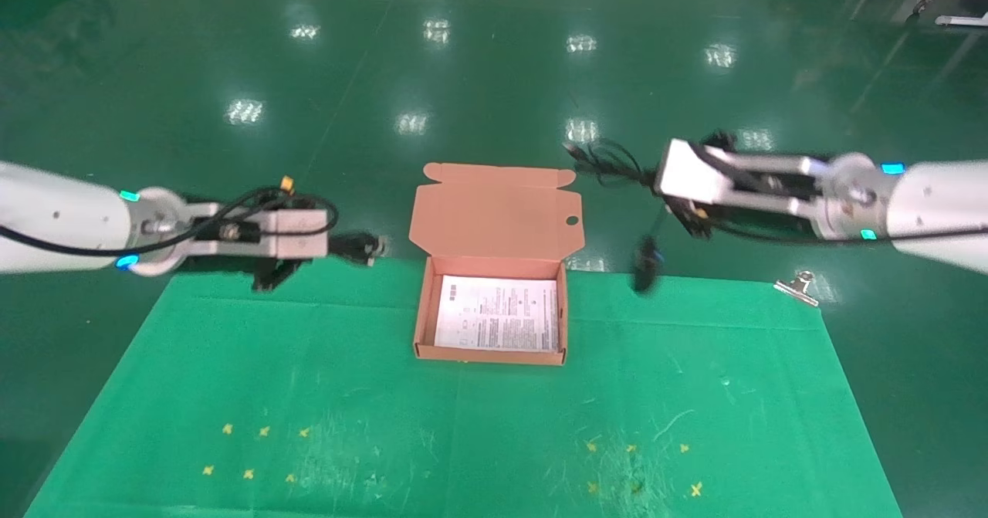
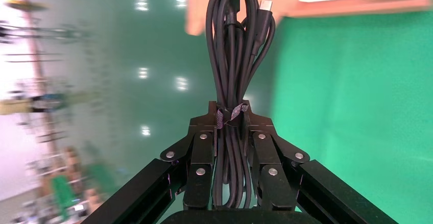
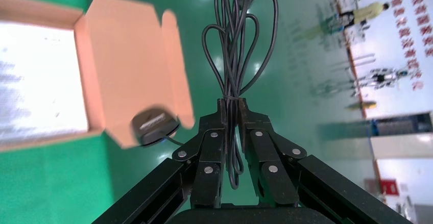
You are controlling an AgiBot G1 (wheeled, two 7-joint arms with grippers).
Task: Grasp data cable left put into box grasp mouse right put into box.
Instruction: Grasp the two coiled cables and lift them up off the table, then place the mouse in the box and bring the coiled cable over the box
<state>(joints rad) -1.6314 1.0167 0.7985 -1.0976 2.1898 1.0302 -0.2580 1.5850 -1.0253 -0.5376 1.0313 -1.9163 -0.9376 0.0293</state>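
box (image 1: 494, 352) open on top, raised flap (image 1: 495, 209) behind

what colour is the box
Salmon-orange box, clearest in the head view.

No legible wording is seen. Fine black print is carried by a white paper sheet (image 1: 498, 313) lying inside the shallow salmon-orange cardboard mailer box (image 1: 423, 313), too small to be read. Red characters on a distant white wall banner (image 3: 411, 17) are likewise left undeciphered.
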